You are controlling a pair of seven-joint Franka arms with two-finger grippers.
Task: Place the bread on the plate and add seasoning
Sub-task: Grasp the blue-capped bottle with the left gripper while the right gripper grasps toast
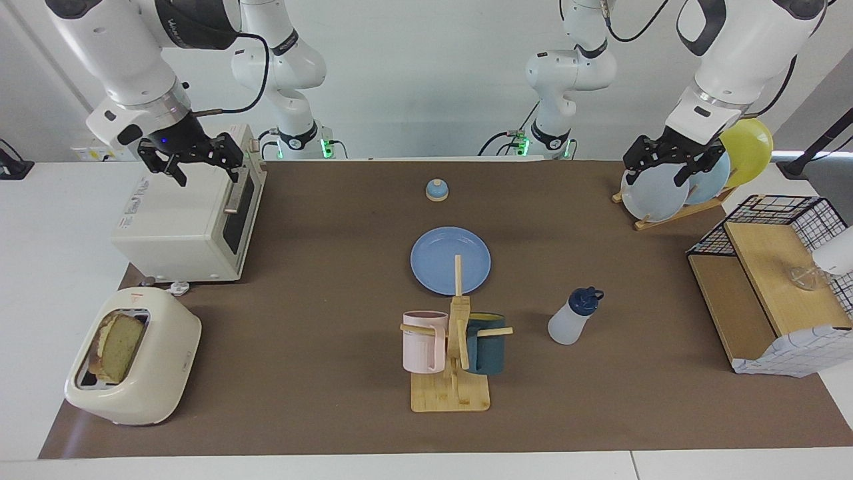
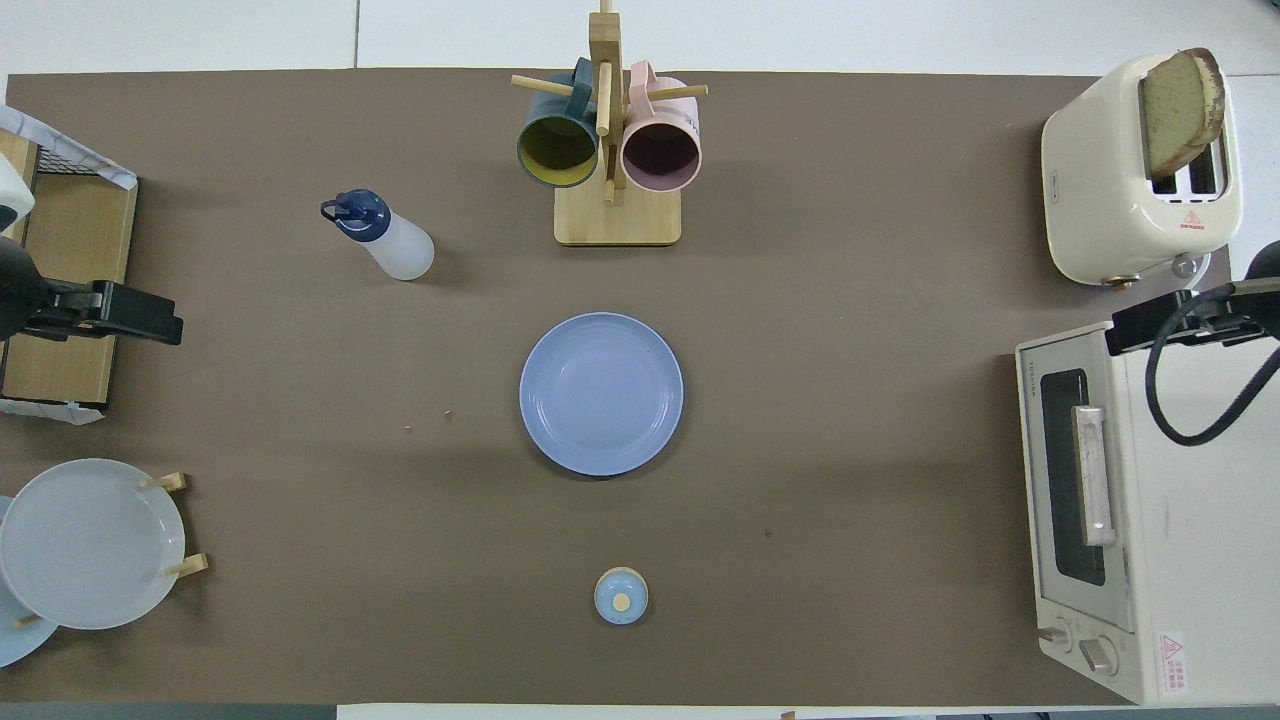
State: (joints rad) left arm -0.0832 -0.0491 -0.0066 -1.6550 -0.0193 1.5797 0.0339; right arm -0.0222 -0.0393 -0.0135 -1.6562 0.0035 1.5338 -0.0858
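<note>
The bread (image 1: pixel 118 347) (image 2: pixel 1180 105) stands upright in a slot of the cream toaster (image 1: pixel 133 363) at the right arm's end of the table. The round blue plate (image 1: pixel 450 260) (image 2: pixel 601 393) lies bare in the middle of the brown mat. The seasoning bottle (image 1: pixel 573 319) (image 2: pixel 385 238), translucent white with a navy cap, stands farther from the robots than the plate, toward the left arm's end. My right gripper (image 1: pixel 203 167) hangs open and holds nothing over the white toaster oven (image 1: pixel 190 220). My left gripper (image 1: pixel 660 170) hangs open and holds nothing near the wire-and-wood shelf (image 1: pixel 680 187).
A wooden mug tree (image 1: pixel 456 347) with a pink and a dark teal mug stands just farther from the robots than the plate. A small blue-domed bell (image 1: pixel 436 190) sits nearer to the robots. A wire-and-wood shelf (image 1: pixel 766 287) stands at the left arm's end.
</note>
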